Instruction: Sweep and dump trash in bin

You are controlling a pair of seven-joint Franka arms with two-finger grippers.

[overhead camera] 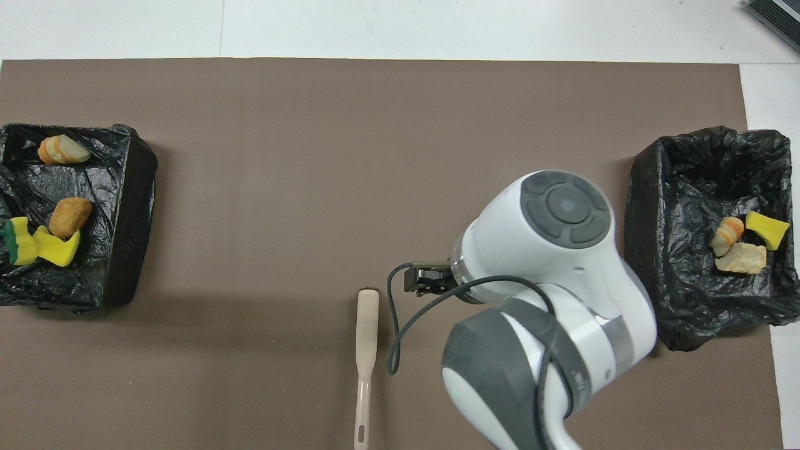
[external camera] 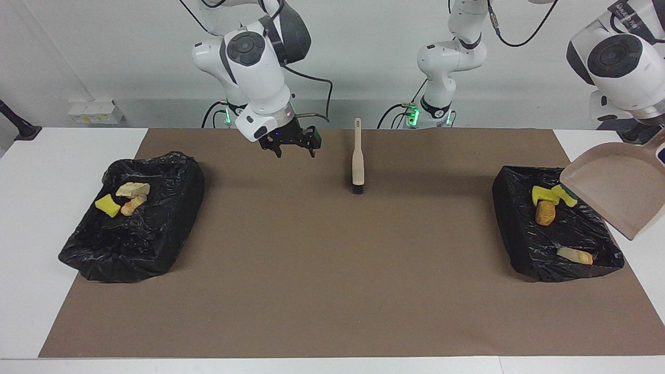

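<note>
We see the dustpan (external camera: 615,189) tipped over the bin (external camera: 511,228) at the left arm's end, where the trash (external camera: 545,212) lies; the left gripper holding its handle is out of view. The right gripper (external camera: 289,147) hangs wide open and empty over the mat (external camera: 332,291), near the brush (external camera: 357,161).

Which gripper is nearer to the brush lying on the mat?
The right. The right gripper hangs open in the air beside the brush, toward the right arm's end. The left gripper holds the dustpan over the bin at the left arm's end.
</note>
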